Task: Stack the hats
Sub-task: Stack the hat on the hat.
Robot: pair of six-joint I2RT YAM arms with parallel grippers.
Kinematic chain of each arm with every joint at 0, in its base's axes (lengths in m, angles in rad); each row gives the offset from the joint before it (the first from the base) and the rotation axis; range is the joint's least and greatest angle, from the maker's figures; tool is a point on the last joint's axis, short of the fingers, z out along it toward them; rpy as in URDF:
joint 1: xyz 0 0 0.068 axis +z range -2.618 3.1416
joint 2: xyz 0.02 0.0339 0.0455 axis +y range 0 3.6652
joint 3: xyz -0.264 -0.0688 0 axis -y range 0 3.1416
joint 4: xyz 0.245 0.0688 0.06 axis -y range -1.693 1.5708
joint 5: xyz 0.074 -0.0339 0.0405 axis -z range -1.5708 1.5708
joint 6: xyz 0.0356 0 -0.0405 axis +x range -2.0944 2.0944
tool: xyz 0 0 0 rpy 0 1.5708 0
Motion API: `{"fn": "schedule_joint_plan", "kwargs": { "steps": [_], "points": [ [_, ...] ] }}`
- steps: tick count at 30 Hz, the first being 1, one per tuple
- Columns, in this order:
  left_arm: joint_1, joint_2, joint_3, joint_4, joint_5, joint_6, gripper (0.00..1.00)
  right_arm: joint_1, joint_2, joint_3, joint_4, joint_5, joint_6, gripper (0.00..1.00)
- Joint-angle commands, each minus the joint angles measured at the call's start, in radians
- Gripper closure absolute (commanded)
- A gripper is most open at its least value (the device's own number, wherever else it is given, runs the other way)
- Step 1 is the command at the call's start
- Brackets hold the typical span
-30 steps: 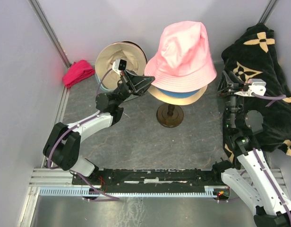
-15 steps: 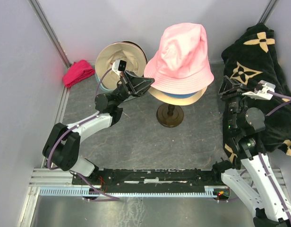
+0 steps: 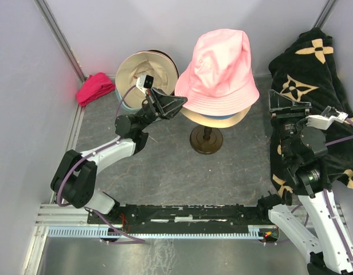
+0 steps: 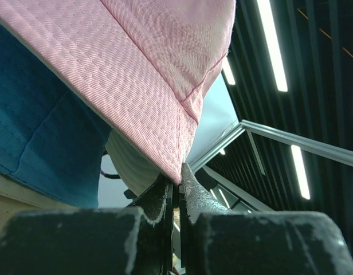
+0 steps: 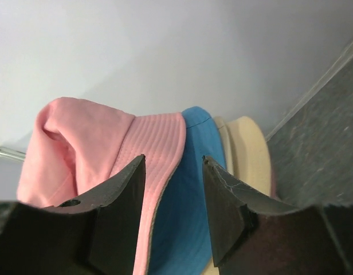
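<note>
Pink hat [image 3: 219, 71]: seated on top of the stack on the stand [image 3: 206, 139], mid-surface toward the back wall. Crown points up and is tipped toward the back wall, brim down. In the top view its long axis runs from the near brim to the far crown.

Stack on the stand, top to bottom: pink hat, blue hat [image 3: 220, 116], tan hat [image 3: 191, 114]. Only the brims of the lower two show in the top view. The right wrist view gives the same order, pink [image 5: 102, 149], then blue [image 5: 191, 189], then tan [image 5: 251, 154].

Cream hat [image 3: 143, 69]: off the stand at the back left, hollow side turned toward the camera. A dark edge shows behind it.

Left gripper [image 3: 179, 103]: jaws clenched on the left brim edge of the pink hat. The left wrist view shows the quilted pink brim [image 4: 136, 74] pinched at the tips.

Right gripper [image 3: 288, 103]: jaws released, standing apart with nothing between them, to the right of the stand and clear of the hats.

Other items: black cloth with beige flower marks [image 3: 314, 74] at the right. Magenta cloth [image 3: 95, 87] in the back left corner. Grey surface [image 3: 165, 172] beneath.
</note>
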Motion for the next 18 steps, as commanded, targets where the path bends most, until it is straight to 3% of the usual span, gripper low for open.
{"fn": "schedule_joint_plan", "kwargs": {
  "steps": [1, 5, 18],
  "points": [
    [-0.001, -0.046, -0.008, 0.028, 0.032, 0.058, 0.97, -0.002, 0.001, -0.030, 0.027, -0.072, 0.309, 0.47],
    [0.000, -0.053, -0.008, 0.013, 0.033, 0.089, 0.97, -0.003, 0.029, -0.070, 0.108, -0.122, 0.414, 0.44],
    [-0.001, -0.049, -0.009, -0.002, 0.045, 0.102, 0.97, -0.003, 0.086, -0.140, 0.325, -0.143, 0.544, 0.44]
  ]
}}
